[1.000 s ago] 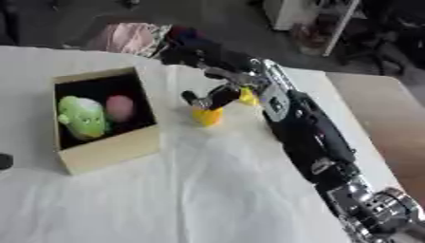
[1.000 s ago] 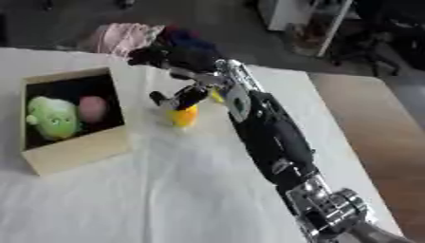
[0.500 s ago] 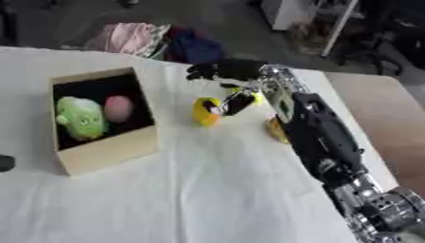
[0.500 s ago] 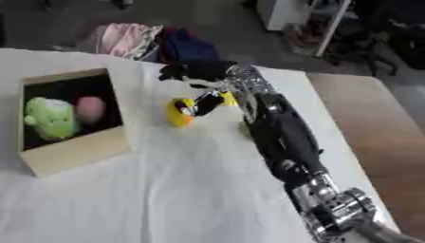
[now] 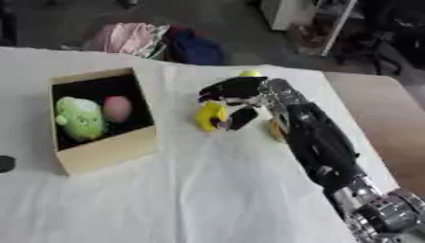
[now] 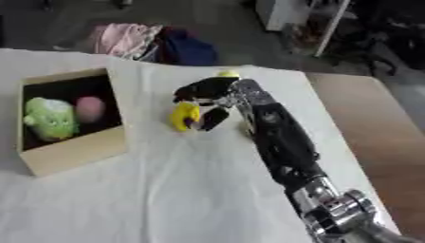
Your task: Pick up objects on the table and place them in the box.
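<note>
While the right arm stretches in from the lower right corner, its elbow and shoulder are cut off at the frame's edge, and the left hand shows nowhere. Blur makes the right hand (image 5: 232, 95) hard to read, but its black fingers curl over the top of a yellow toy (image 5: 211, 115) and the thumb comes up on the near side, though it has not closed on that toy yet. Whether the toy touches the white tablecloth (image 5: 191, 190) or hangs just above it, I cannot tell. A small yellow-green ball (image 5: 248, 73) peeks out behind the wrist, mostly hidden. An orange-tan scrap (image 5: 275, 129) shows beside the forearm, its shape unclear. Off to the left sits the cardboard box (image 5: 108, 152), open, well apart from the hand, with a green plush (image 5: 79, 118) and a pink egg-shaped thing (image 5: 118, 107) side by side inside. A dark round object (image 5: 5, 163) is cut off at the left edge. Bundled clothes (image 5: 158, 42) lie beyond the table's far edge.
</note>
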Controlling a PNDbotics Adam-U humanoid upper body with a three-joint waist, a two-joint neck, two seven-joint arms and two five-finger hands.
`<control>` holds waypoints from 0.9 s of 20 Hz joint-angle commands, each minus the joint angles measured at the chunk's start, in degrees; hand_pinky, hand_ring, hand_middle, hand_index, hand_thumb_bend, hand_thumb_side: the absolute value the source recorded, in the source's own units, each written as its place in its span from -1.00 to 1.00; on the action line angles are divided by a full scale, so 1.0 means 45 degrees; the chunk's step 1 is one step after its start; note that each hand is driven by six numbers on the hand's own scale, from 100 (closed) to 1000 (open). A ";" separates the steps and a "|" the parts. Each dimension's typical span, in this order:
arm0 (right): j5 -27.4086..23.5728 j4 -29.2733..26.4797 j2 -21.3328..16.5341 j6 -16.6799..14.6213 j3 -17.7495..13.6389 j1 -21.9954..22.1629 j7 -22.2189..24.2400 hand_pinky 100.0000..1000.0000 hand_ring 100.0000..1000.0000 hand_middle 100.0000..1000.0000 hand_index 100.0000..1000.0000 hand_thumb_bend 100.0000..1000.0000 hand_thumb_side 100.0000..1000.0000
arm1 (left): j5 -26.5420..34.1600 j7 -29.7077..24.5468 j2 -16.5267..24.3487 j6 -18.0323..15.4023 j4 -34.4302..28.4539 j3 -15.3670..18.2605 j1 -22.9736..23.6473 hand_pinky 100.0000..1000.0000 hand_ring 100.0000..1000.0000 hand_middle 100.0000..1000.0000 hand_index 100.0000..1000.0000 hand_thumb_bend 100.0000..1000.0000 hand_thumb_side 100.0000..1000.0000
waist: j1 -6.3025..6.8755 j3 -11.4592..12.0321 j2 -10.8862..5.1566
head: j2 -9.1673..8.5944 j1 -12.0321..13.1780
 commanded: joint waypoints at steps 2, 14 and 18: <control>0.0119 0.0024 -0.0224 -0.1806 0.0010 -0.0094 0.1717 0.30 0.36 0.23 0.44 -1.00 -0.30 | -0.0012 0.0005 0.0115 0.0022 -0.0259 0.0106 -0.0050 0.47 0.41 0.21 0.40 -1.00 0.17 | 0.0205 -0.0044 -0.0288 | -0.0158 0.0014; -0.2275 -0.1097 -0.0384 -0.1808 -0.0045 -0.0122 -0.0078 -0.20 -0.24 -0.64 -0.29 -1.00 -0.68 | 0.0009 0.0008 0.0102 0.0053 -0.0259 0.0111 -0.0018 0.47 0.42 0.21 0.40 -1.00 0.16 | 0.0199 -0.0052 -0.0345 | -0.0129 -0.0015; -0.3924 -0.1694 -0.0542 -0.1808 -0.0090 -0.0223 -0.0046 -0.24 -0.27 -0.66 -0.29 -1.00 -0.74 | 0.0070 0.0013 0.0113 0.0061 -0.0259 0.0108 -0.0020 0.47 0.42 0.21 0.40 -1.00 0.17 | 0.0199 -0.0032 -0.0416 | -0.0101 -0.0034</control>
